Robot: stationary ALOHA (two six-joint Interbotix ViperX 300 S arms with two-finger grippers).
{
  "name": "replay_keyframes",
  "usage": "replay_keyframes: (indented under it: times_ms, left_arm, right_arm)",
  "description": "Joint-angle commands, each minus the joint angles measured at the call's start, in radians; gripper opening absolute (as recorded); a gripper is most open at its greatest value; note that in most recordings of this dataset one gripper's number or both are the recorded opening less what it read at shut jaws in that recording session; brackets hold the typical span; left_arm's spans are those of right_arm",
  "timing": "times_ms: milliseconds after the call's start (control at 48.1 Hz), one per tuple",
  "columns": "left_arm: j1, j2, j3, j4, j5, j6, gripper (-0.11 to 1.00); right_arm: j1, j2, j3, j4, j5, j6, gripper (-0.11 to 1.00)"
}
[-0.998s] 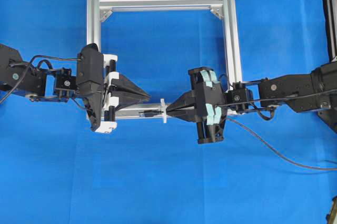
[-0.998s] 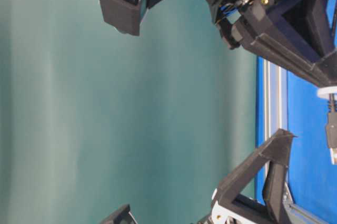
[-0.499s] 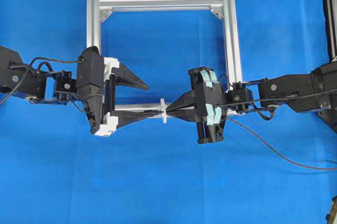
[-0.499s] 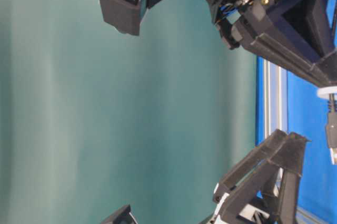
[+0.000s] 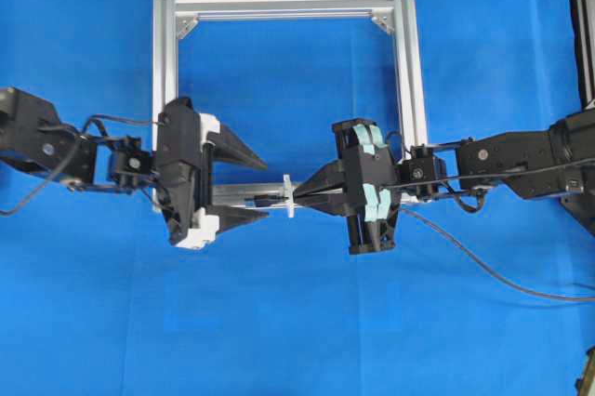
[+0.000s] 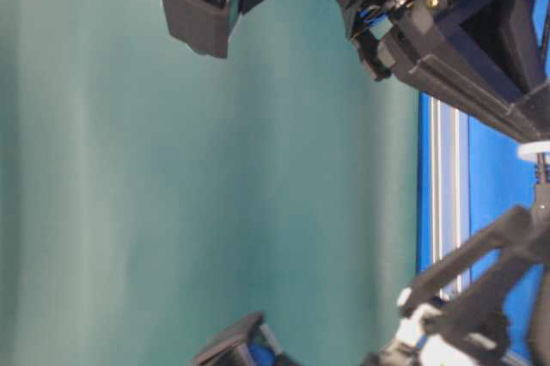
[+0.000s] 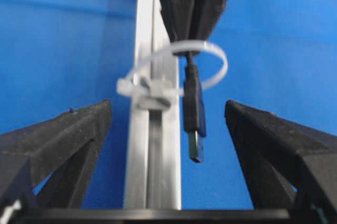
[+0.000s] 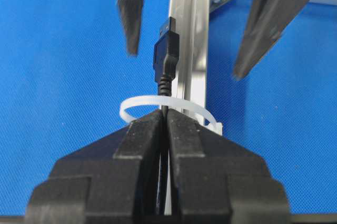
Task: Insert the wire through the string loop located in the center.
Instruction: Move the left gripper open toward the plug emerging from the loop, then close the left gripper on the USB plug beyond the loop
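The white string loop (image 5: 288, 196) stands on the front rail of the silver frame (image 5: 279, 1). The wire (image 8: 164, 56) passes through the string loop (image 8: 137, 103), and its black plug (image 7: 194, 113) sticks out on the left side. My right gripper (image 8: 165, 112) is shut on the wire just behind the loop, with its tips against it. My left gripper (image 7: 167, 105) is open. Its two fingers (image 7: 73, 134) stand either side of the plug without touching it. In the overhead view the left gripper (image 5: 266, 188) faces the right gripper (image 5: 299, 199) across the loop.
The wire's slack (image 5: 483, 270) trails from the right gripper across the blue mat to the right edge. The frame's front rail (image 7: 152, 155) runs between the left fingers, beside the plug. Silver corner brackets (image 5: 381, 20) sit at the frame's far corners.
The left gripper has gone from shut to wide open and has moved right, so its fingers now flank the plug. The right gripper and the wire have stayed still.
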Motion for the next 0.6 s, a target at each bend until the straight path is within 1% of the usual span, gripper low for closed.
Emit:
replay_keyframes:
  times_ms: [0, 582]
  left_arm:
    - [-0.003, -0.005, -0.025, 0.003, -0.005, -0.009, 0.91]
    - [-0.002, -0.006, -0.02, 0.003, -0.005, -0.012, 0.91]
  right_arm:
    - [-0.002, -0.014, -0.009, 0.0, -0.009, 0.002, -0.02]
    - [-0.002, -0.014, -0.011, -0.002, -0.009, 0.002, -0.02]
